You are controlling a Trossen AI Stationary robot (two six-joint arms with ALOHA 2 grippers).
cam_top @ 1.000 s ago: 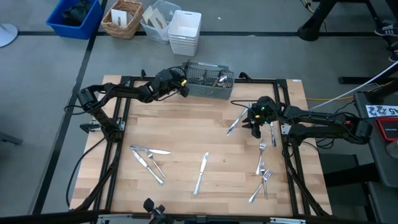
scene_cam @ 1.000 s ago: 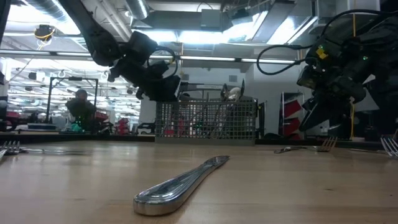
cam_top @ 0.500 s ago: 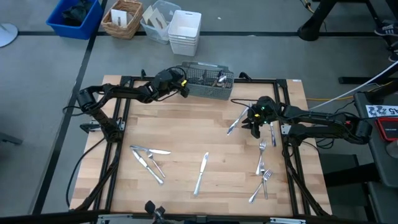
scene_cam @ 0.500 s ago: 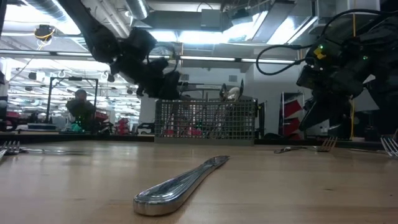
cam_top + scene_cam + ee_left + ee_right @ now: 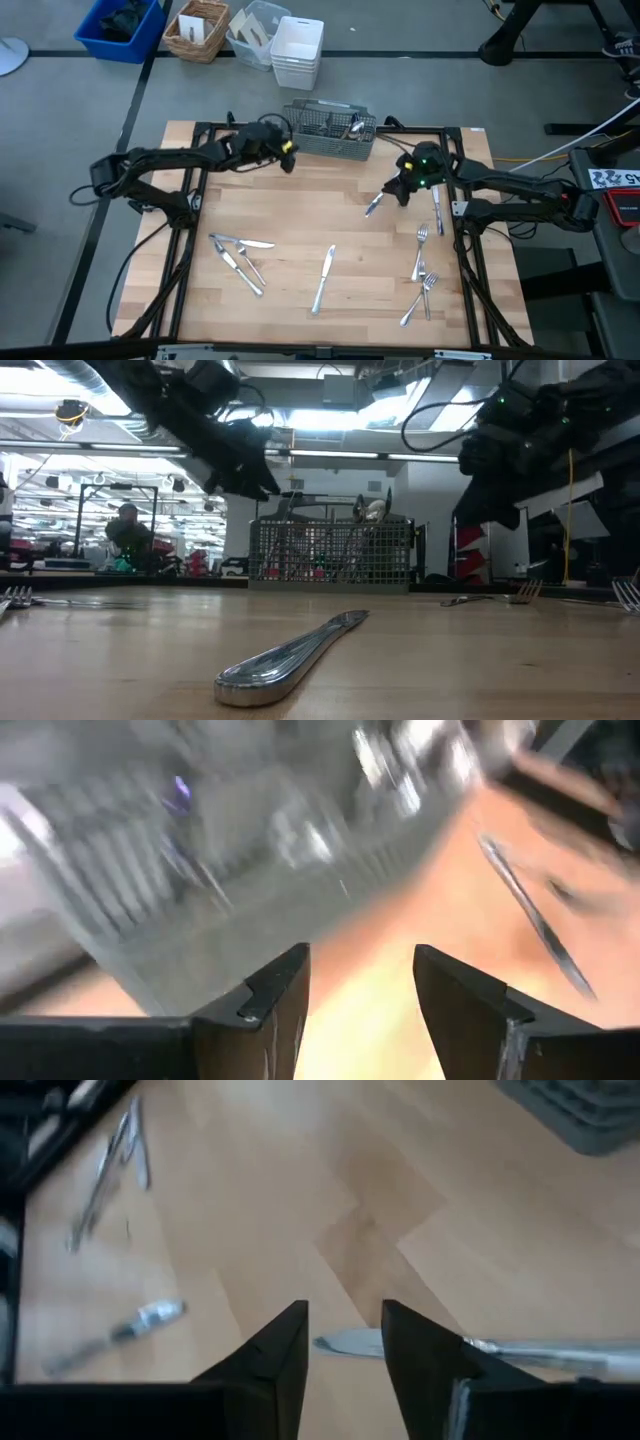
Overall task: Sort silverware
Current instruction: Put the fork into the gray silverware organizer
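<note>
We see the wood table (image 5: 300,220) w/ the grey mesh caddy (image 5: 330,128) at its far edge, a few silverware pcs standing in it. The left gripper (image 5: 286,157) hangs just beside the caddy's left front corner, fingers (image 5: 280,995) spread, nothing between them. The right gripper (image 5: 400,190) hovers off the caddy's right front, fingers apart w/ a gap and empty; a knife (image 5: 375,203) lies on the table right under it. Rest of the silverware lies well in front of the caddy: forks (image 5: 421,270) to the front right, one knife (image 5: 323,278) centre front, a knife cluster (image 5: 238,258) front left.
</note>
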